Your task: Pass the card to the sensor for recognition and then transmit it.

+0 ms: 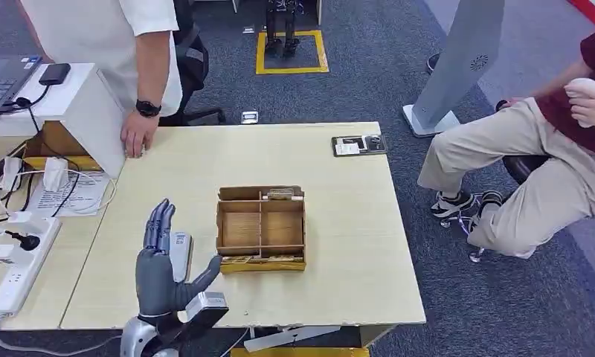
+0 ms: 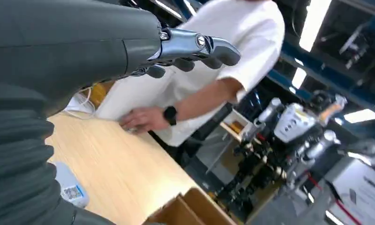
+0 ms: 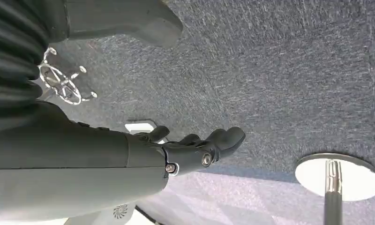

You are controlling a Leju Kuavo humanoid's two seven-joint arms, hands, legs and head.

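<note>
Left hand (image 1: 159,256) stands raised over the near edge of the worktop (image 1: 205,156), fingers (image 1: 159,223) straight and pointing away from the robot, thumb spread out to the side, holding nothing. Just beyond its palm, partly hidden behind the fingers, a small white sensor (image 1: 180,253) with a printed code lies flat on the worktop; the left wrist view shows it (image 2: 69,187) close under the hand (image 2: 129,47). To the thumb side of the hand, near but apart from it, sits a shallow brown divided box (image 1: 261,227) with flat cards (image 1: 280,195) in its far compartment and more (image 1: 261,259) along its near edge; which of them is the card to be passed cannot be told.

Well beyond the hand, a person in a white shirt rests a hand (image 1: 137,137) with a black wristwatch on the far edge of the worktop. A white power strip (image 1: 19,264) with plugged cables lies off to the hand's outer side.

Right hand (image 3: 195,150) hangs over grey carpet (image 3: 279,70), its fingers nearly straight and apart, gripping nothing. A seated person (image 1: 532,163) in tan trousers is off past the box, clear of the worktop.
</note>
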